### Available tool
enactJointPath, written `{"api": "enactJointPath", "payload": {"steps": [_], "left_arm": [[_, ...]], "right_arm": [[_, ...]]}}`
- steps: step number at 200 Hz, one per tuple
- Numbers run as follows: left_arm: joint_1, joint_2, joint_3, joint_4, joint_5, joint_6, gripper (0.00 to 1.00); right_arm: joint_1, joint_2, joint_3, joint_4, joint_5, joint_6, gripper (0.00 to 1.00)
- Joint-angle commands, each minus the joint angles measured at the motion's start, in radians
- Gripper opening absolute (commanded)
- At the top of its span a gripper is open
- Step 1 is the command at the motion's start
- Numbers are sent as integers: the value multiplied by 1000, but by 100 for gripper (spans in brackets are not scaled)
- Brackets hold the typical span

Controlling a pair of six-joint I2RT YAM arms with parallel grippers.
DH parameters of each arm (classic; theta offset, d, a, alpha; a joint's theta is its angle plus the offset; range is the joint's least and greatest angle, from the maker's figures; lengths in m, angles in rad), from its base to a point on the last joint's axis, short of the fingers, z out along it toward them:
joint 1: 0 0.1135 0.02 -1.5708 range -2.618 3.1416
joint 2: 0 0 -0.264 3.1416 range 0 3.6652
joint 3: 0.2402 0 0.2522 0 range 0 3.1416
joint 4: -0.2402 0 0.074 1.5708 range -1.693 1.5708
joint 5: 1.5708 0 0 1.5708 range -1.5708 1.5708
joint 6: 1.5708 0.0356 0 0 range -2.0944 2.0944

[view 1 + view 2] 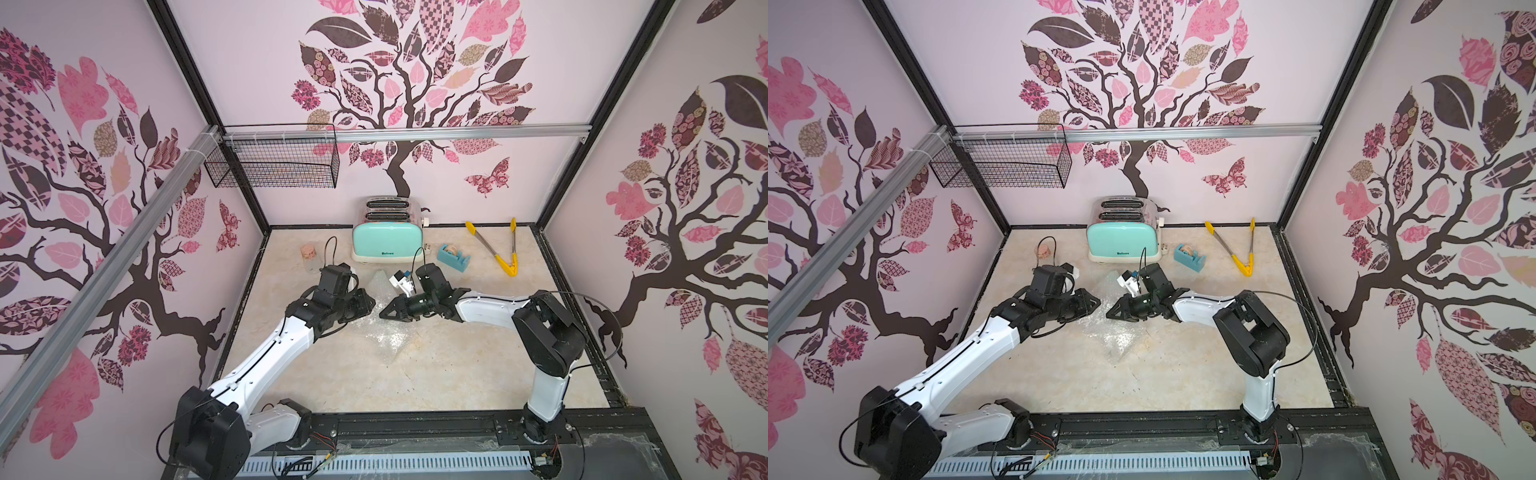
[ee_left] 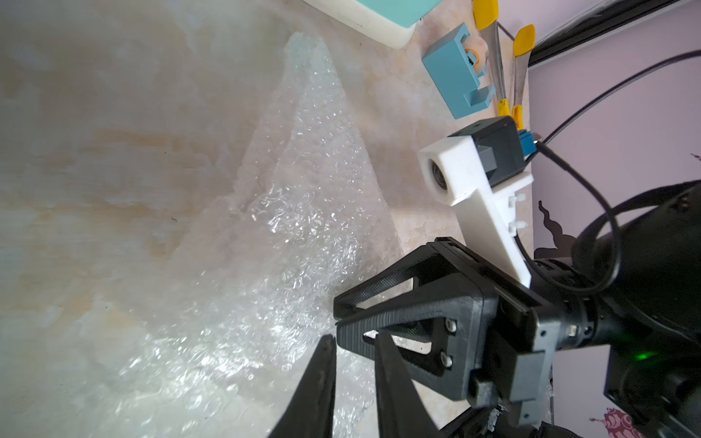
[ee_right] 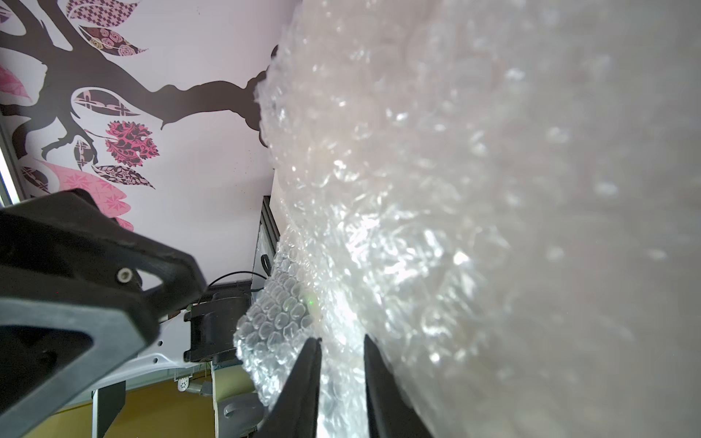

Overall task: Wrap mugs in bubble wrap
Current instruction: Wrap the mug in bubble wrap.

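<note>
Step in hand: gathering the sheet. Both arms meet over the transparent, crinkly bubble wrap (image 1: 392, 332), which lies heaped on the beige marble-look tabletop (image 1: 436, 374) in front of the mint-green toaster (image 1: 387, 243).
Right gripper (image 2: 337, 321): the jaws are pinched together on a raised fold of the wrap. The right wrist view shows the sheet standing up between its fingers.
Left gripper (image 2: 353, 337): the jaws stand a narrow gap apart with wrap showing between them. I cannot tell whether they clamp it.
Mug: the plain white ceramic mug is not plainly seen in any view. It may sit under the heap, but I cannot tell.
Progress: by my reading, early to middle, since no closed bundle shows.
Next move calls for: opening the right gripper to let go of the fold, with the left gripper pinning the opposite side so the sheet does not slide.
</note>
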Motion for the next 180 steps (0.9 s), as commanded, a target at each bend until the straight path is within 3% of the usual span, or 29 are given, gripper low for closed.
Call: {"api": "enactJointPath", "payload": {"steps": [1, 32, 61, 110, 140, 180], "left_arm": [[-23, 61, 6, 48, 27, 2, 23], [-26, 133, -25, 77, 8, 1, 22], [4, 159, -78, 93, -33, 3, 22], [11, 156, -118, 104, -35, 10, 22], [12, 167, -107, 99, -32, 21, 22], [12, 172, -110, 98, -33, 28, 22]], "right_arm": [[0, 39, 24, -34, 15, -12, 25], [0, 37, 25, -27, 3, -6, 26], [0, 6, 14, -19, 6, 3, 34], [-49, -107, -33, 28, -11, 47, 60], [-174, -217, -92, 51, -27, 51, 76], [-452, -262, -133, 27, 29, -19, 81]]}}
